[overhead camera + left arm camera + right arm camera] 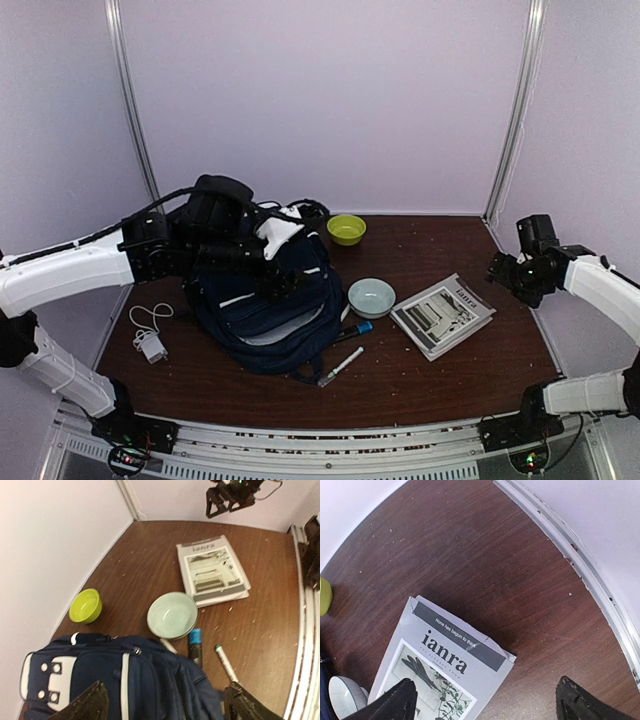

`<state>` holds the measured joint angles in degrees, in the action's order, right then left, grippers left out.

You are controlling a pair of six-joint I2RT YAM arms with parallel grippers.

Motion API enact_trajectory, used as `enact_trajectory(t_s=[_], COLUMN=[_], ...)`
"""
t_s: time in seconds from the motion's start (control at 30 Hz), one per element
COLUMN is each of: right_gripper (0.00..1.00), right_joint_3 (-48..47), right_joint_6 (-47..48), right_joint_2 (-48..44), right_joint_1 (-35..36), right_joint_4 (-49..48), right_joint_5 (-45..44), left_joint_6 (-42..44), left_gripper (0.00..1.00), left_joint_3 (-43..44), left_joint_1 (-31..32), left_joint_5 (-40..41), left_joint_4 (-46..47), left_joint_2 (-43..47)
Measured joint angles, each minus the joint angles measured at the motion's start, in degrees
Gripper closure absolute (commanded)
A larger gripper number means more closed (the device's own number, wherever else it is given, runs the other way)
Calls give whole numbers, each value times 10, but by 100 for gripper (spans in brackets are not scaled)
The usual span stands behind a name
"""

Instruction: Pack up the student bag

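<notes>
Jaws spread on both arms, backpack (265, 310) not held

Left gripper (167, 706) hovers over the backpack, fingers wide apart, holding nothing. Right gripper (490, 702) hangs spread above the magazine (440, 665), also empty. The backpack lies slumped left of centre on the table (430, 385), with a pale bowl (371, 297) just beside it. It looks like soft, floppy fabric that will probably sag when lifted. A strap or seamed rim likely gives a better hold than a loose panel.

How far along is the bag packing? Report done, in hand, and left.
Done: nothing visibly packed. In hand: nothing; left fingers open over the student bag, right fingers open near the magazine. Left: magazine, pale bowl, yellow bowl, marker, pen, charger, all on the table.
</notes>
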<state>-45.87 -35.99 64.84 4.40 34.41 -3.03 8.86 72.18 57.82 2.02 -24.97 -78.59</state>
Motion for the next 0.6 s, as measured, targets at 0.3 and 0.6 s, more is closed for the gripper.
enact_trajectory(t_s=[0.3, 0.6], right_gripper=[16, 43], right_joint_3=[98, 142], right_joint_6=[-37, -75], right_joint_2=[-6, 73], right_joint_1=[48, 53], right_joint_4=[-10, -124], right_joint_5=[91, 185], left_joint_6=[-32, -41], left_gripper=[28, 25], left_joint_3=[205, 200], left_joint_1=[11, 28], left_joint_5=[-106, -119], left_joint_4=[36, 10], left_joint_2=[-259, -280])
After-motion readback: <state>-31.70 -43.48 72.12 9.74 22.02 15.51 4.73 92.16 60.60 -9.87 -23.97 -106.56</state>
